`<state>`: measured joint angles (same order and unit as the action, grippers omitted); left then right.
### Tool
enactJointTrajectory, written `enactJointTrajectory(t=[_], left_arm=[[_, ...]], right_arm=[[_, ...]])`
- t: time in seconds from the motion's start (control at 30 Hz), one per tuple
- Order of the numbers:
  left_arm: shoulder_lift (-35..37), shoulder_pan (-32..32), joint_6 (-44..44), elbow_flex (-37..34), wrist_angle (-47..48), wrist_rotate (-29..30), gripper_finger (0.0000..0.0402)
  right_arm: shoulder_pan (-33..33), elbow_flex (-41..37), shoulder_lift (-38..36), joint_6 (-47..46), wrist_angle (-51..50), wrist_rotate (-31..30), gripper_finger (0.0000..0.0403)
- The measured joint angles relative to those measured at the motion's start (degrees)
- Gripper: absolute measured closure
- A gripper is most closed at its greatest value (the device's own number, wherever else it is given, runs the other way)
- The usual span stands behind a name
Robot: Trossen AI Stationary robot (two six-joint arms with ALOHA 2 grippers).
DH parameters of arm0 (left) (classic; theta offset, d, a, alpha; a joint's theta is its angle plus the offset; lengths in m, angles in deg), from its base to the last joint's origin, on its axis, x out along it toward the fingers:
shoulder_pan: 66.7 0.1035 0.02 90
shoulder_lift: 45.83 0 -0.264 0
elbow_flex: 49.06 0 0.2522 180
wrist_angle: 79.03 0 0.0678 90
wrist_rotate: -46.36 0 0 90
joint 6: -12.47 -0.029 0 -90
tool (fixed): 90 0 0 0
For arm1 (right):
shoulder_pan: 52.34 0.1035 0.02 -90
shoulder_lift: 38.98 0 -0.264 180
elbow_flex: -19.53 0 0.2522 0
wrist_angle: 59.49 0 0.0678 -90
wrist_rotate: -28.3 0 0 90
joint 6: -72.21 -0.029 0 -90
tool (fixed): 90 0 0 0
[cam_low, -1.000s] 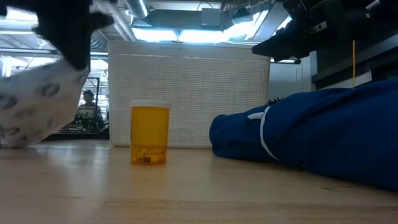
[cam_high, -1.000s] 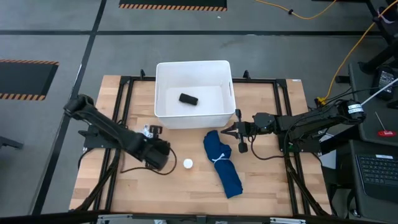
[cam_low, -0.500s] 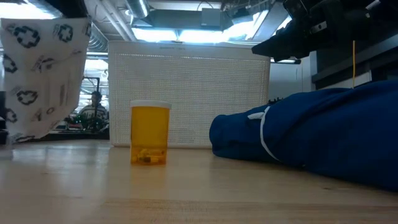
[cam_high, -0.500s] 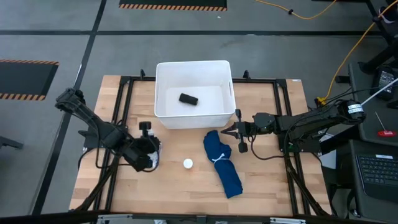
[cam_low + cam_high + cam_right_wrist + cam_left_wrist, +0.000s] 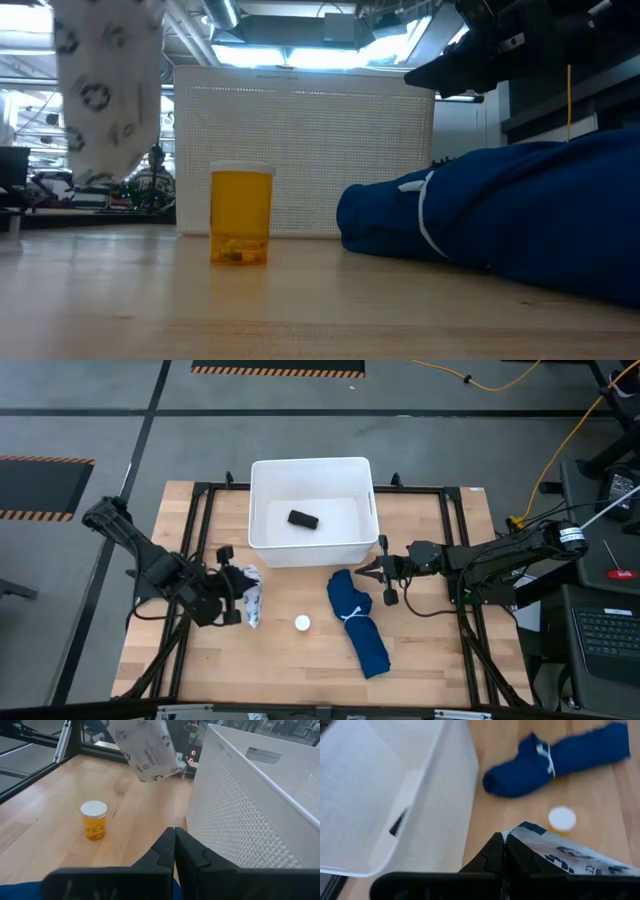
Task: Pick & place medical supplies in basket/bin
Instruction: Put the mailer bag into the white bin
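Note:
The grey-white patterned packet [image 5: 251, 601] hangs from my left gripper [image 5: 238, 596], which is shut on it left of the white bin [image 5: 312, 548], above the table. In the low view the packet [image 5: 108, 92] is clear of the wood. The dark-blue bundle with its white band [image 5: 358, 622] lies flat near the bin's front wall. An amber vial with a round white cap [image 5: 302, 623] stands upright between packet and bundle. My right gripper [image 5: 373, 572] is shut and hovers beside the bundle's far end, touching nothing. My left gripper pinches the packet between its two fingers at an upper edge near a corner [image 5: 518, 836], coming from the table's left. The packet hangs below the fingers, lifted clear of the table; in the right wrist view the packet [image 5: 145, 749] dangles slack.
A small dark object [image 5: 303, 518] lies on the bin's floor. Black frame rails [image 5: 200, 530] run along the table's left, right and far sides. Bare wood [image 5: 250, 660] lies near the front edge. A person [image 5: 152, 170] shows far behind the table in the low view.
My left gripper has risen, keeping its hold on the packet. The packet, which rested on the wood a second ago, has been lifted clear and now hangs upright, higher and closer to the bin.

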<state>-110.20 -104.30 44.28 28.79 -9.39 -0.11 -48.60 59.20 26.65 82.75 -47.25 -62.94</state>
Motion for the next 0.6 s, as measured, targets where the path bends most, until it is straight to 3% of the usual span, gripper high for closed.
enactJointTrajectory(t=[0.37, 0.6], left_arm=[[7.0, 0.0, -0.4, 0.0, -6.3, 0.5, 0.04], [8.3, 0.0, -11.8, 0.0, -16.9, -1.2, 0.04]], right_arm=[[0.0, 0.0, 0.0, 0.0, 0.0, 0.0, 0.0391], [0.0, 0.0, 0.0, 0.0, -0.1, 0.0, 0.0391]])
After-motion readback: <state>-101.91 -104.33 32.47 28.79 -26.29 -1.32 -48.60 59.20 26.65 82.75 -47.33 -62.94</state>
